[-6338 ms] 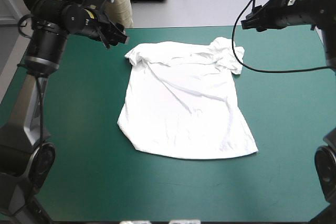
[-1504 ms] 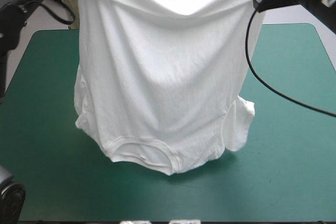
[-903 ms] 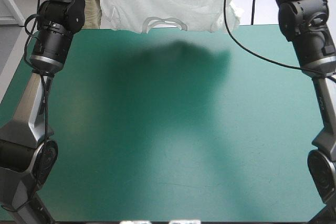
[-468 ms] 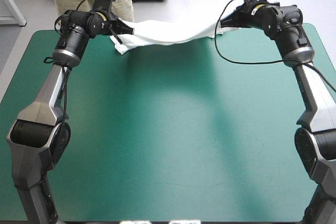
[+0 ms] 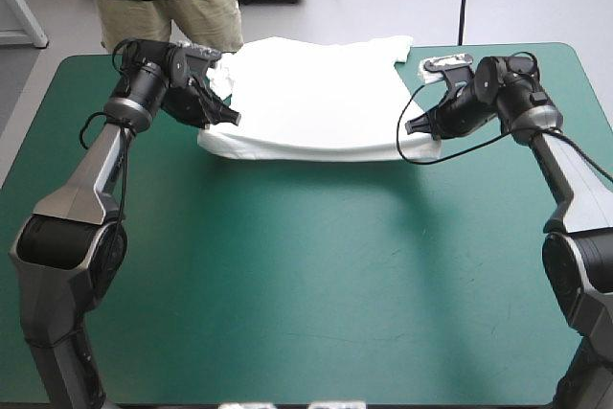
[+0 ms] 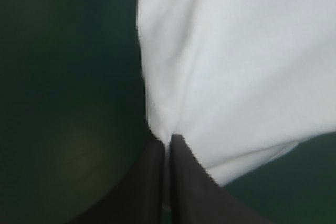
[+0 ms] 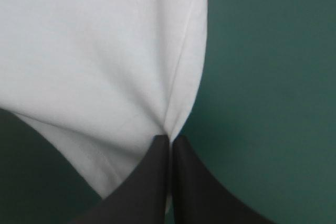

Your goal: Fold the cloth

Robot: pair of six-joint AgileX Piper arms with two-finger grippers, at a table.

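The counter wears a smooth teal-green cover. One white T-shirt lies toward the far edge, about midway across, spread broad and nearly wrinkle-free, its near edge stretched between two grippers. The left gripper is pinched tight on that edge's left corner, and the right gripper is clamped likewise on the right corner.

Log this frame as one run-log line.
white short-sleeved T-shirt: stretched across far side of teal-green table cover | left gripper: shut on near corner | right gripper: shut on other near corner
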